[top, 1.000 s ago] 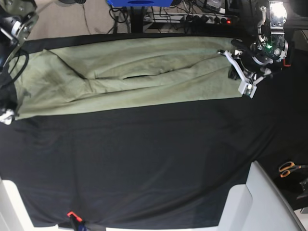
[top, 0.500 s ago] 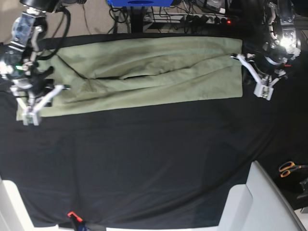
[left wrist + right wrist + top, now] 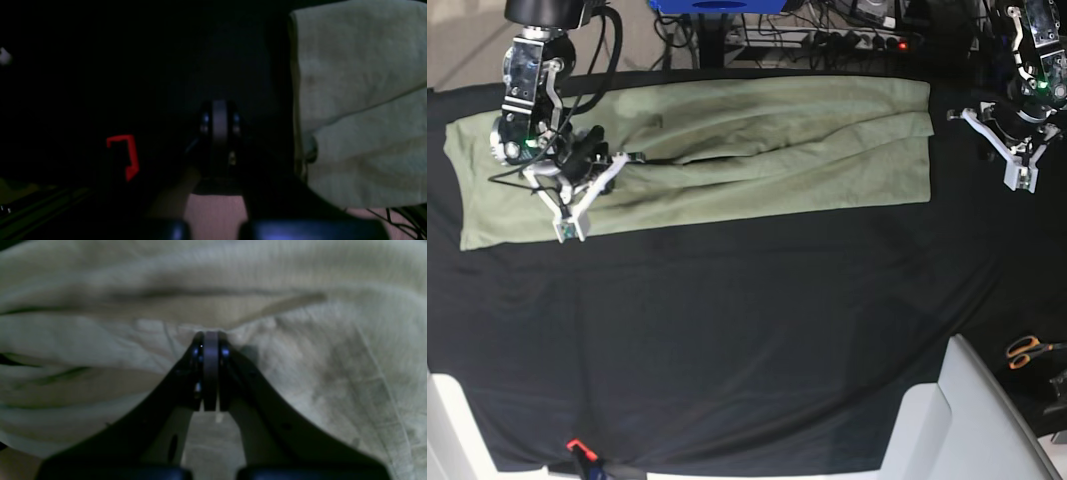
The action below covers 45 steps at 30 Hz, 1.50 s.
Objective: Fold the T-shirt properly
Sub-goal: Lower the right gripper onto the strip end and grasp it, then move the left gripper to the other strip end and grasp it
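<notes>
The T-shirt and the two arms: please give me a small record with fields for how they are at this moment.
T-shirt: pale green, lying as a long folded band across the far side of the black cloth
Right gripper: over the shirt's left part in the base view, fingers shut; tips touch the fabric, a pinch cannot be confirmed
Left gripper: off the shirt, beside its right end in the base view, fingers shut, holding nothing
Other things: scissors with orange handles at the right edge
</notes>
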Available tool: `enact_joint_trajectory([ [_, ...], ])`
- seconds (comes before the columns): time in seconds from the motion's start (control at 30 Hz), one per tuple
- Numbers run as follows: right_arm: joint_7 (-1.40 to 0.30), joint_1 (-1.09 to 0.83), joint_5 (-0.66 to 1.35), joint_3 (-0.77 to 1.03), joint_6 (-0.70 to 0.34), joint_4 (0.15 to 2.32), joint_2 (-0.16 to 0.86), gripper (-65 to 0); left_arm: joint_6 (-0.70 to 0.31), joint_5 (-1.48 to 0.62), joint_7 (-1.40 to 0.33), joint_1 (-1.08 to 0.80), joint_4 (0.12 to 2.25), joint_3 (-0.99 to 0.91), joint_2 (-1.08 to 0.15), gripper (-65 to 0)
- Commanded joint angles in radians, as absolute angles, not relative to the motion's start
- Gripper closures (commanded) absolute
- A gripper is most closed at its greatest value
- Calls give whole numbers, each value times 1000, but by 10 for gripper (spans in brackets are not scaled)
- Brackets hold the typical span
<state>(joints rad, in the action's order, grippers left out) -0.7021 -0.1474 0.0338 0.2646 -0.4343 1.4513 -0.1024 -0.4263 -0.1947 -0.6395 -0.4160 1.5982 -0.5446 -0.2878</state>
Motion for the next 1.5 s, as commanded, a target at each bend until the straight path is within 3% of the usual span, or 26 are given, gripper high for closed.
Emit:
enact_joint_trajectory([
  [0.0, -684, -140, 42, 268, -433, 1465, -97, -5, -427, -203, -621, -415, 1612, -553, -302, 0],
  [0.27, -691, -262, 42, 268, -432, 1586, -97, -5, -427, -203, -619, -414, 1612, -549, -302, 0],
  [0.57, -776, -272, 42, 257, -432, 1747, -104, -5, -427, -205, -619, -414, 1612, -545, -298, 0],
  [0.93, -789, -53, 42, 246, -432, 1420, -97, -5, -427, -213, -619, -414, 1610, -550, -294, 0],
  [1.3, -788, -209, 39, 248, -432, 1546, -96, -3, -427, -213, -619, -414, 1610, -549, -300, 0],
  [1.47, -789, -217, 39, 248, -432, 1589, -96, -3, -427, -214, -618, -407, 1610, -547, -295, -86],
])
